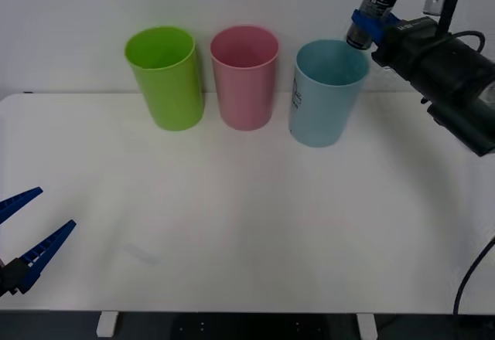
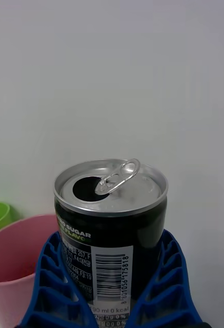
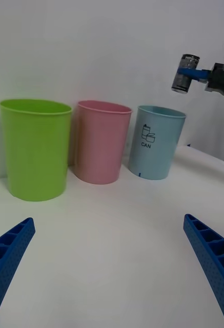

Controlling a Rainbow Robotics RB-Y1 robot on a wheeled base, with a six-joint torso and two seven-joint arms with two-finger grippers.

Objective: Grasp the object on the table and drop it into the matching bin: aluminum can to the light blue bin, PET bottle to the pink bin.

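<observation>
The table (image 1: 247,232) is lying white and broad under everything, with three bins standing in a row along its far edge. The green bin (image 1: 165,77) is sitting at the robot's left end, the pink bin (image 1: 245,76) is standing in the middle just beside it, and the blue bin (image 1: 328,91) is standing at the right end — its dark print reading "CAN" is facing the left wrist camera.

The right gripper (image 1: 365,27) is hanging in the air above the blue bin's right rim, its blue ribbed fingers (image 2: 165,287) pressing on both sides of the can (image 1: 376,8). The can is being held clear of the bin, tilted a little, silver top upward; in the right wrist view its opening is showing dark and its pull-tab is standing raised over the lid, with a barcode on the black body.

The left gripper (image 1: 23,236) is waiting high over the table's near left corner — its fingers spread wide, gripping nothing.
</observation>
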